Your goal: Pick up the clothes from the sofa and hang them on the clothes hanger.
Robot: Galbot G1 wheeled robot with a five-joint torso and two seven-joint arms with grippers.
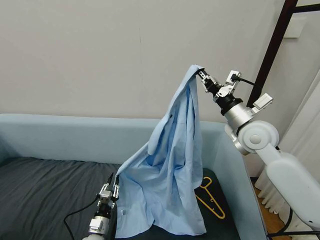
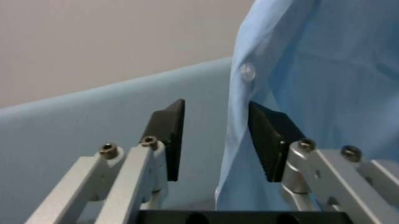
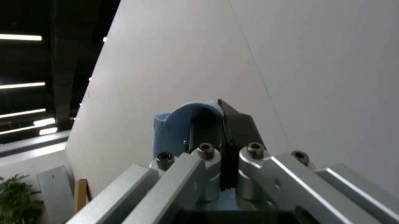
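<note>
The light blue shirt (image 1: 170,165) is up in the air, pinched at the collar by our right gripper (image 1: 201,75), whose jaws are clamped tight on a fold of blue cloth. From that high point the shirt hangs long and nearly vertical, and its hem spills onto the dark seat of the sofa (image 1: 45,185).

Down low, our left gripper (image 2: 218,140) sits at the shirt's lower left edge with its jaws wide apart. The buttoned front edge runs right between its pads (image 2: 169,135), closer to one pad than the other. So the cloth is dead ahead of that gripper, with its edge running up and down across the gap.

The yellow hanger (image 1: 212,200) lies flat on the seat beyond the shirt, on the right-arm side, just beside the hem. A dark pole (image 1: 272,50) rises behind the right arm, and we take it for the stand. By our reckoning the left gripper is the free one, yet the shirt hangs between it and the hanger.
</note>
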